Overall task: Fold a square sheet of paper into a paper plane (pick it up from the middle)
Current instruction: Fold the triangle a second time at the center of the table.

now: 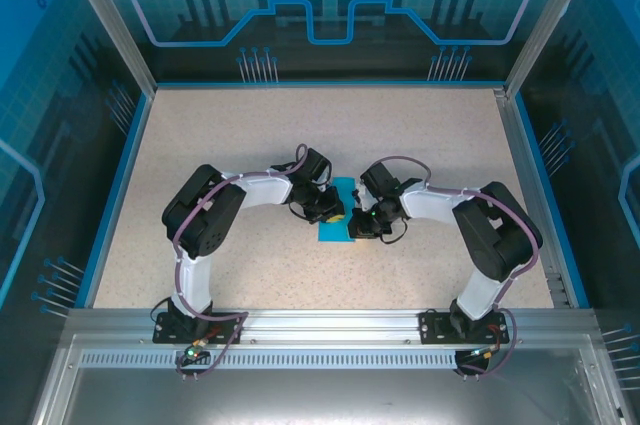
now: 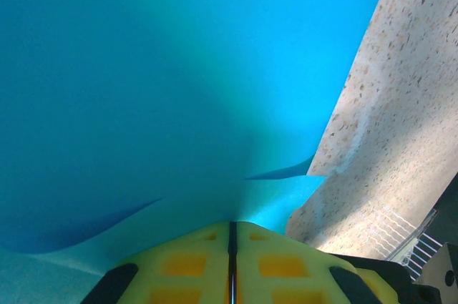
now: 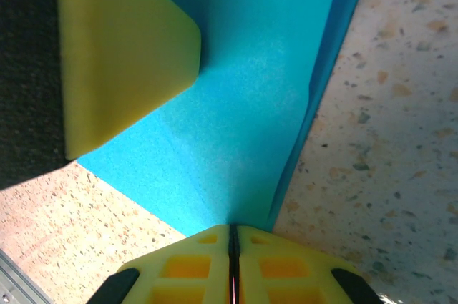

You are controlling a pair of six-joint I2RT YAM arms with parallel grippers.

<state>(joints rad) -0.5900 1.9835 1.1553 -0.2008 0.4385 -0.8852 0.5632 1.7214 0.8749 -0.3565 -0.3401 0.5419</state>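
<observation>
At the middle of the speckled table (image 1: 250, 125), I see both arms bent inward over the square sheet of paper (image 1: 328, 233), hiding most of it from above. The left gripper (image 2: 231, 236) is pinched shut on the sheet, which billows up before it. The right gripper (image 3: 231, 234) is likewise closed on a folded corner, with the left one's yellow pad (image 3: 122, 46) over the paper beyond. A metal rail (image 1: 330, 323) lies nearest me.

Left end effector (image 1: 334, 211) and right end effector (image 1: 361, 225) hide most of the paper (image 1: 328, 234).
</observation>
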